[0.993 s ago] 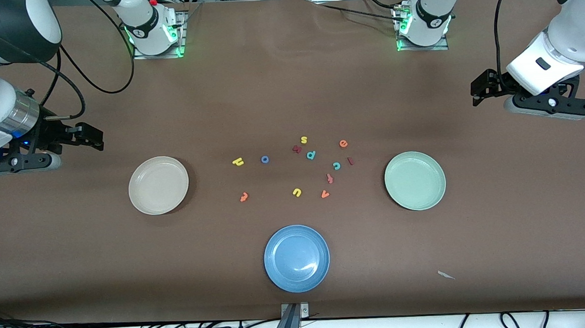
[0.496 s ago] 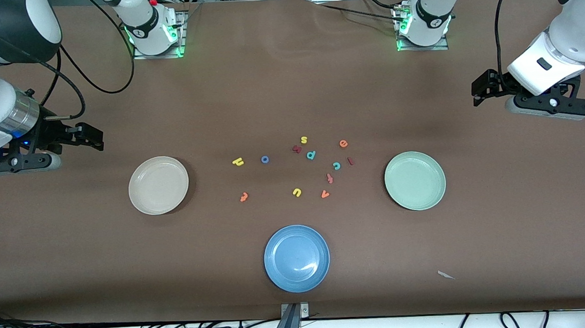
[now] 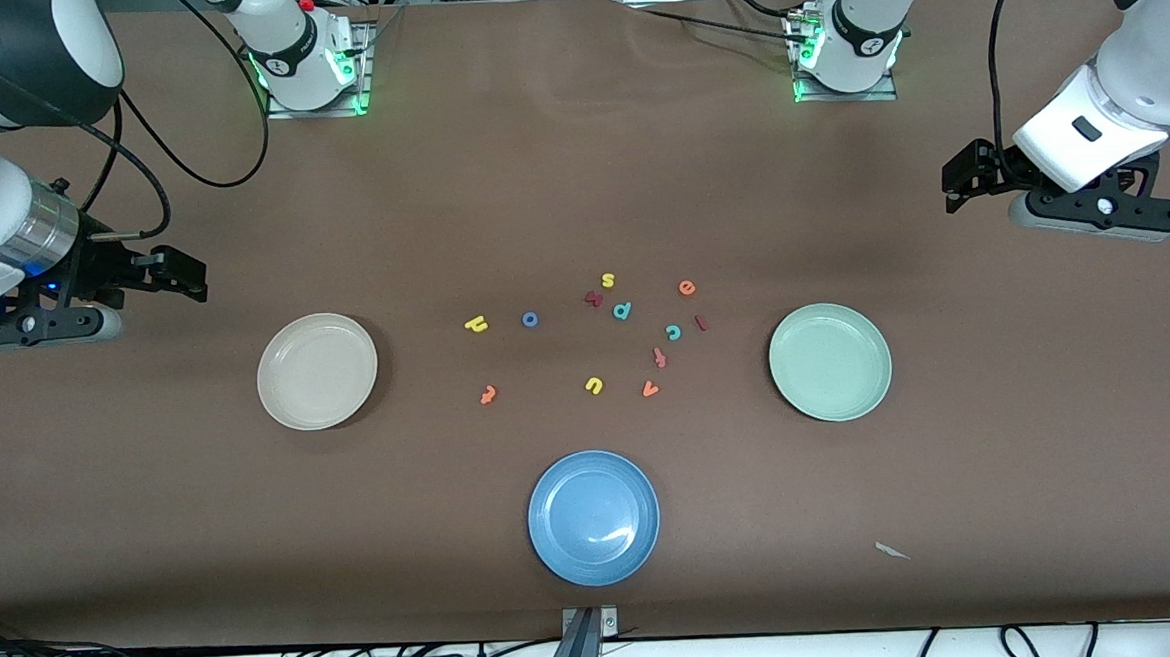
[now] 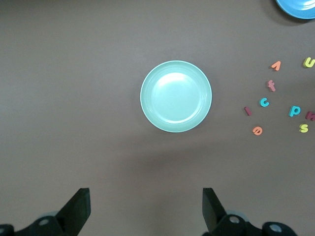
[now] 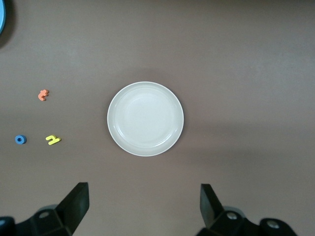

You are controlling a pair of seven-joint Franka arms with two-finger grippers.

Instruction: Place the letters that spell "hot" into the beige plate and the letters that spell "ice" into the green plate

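Observation:
The beige plate (image 3: 317, 371) (image 5: 145, 118) lies toward the right arm's end and the green plate (image 3: 830, 362) (image 4: 175, 96) toward the left arm's end, both bare. Loose letters lie between them: yellow h (image 3: 476, 323) (image 5: 52, 140), blue o (image 3: 529, 319) (image 5: 20, 139), orange t (image 3: 488, 395) (image 5: 43, 94), dark red i (image 3: 702, 322) (image 4: 248, 111), teal c (image 3: 673, 332) (image 4: 265, 102), orange e (image 3: 686, 287) (image 4: 257, 130). My left gripper (image 3: 1098, 213) (image 4: 146, 196) hangs open above the table beside the green plate. My right gripper (image 3: 36, 329) (image 5: 143, 191) hangs open beside the beige plate.
A blue plate (image 3: 594, 517) lies nearer the front camera. Other letters mix in: yellow u (image 3: 594, 385), yellow s (image 3: 608, 280), orange v (image 3: 650, 389), salmon t-like letter (image 3: 660, 357), teal p (image 3: 622, 311), a dark red letter (image 3: 593, 298). A paper scrap (image 3: 892, 551) lies near the front edge.

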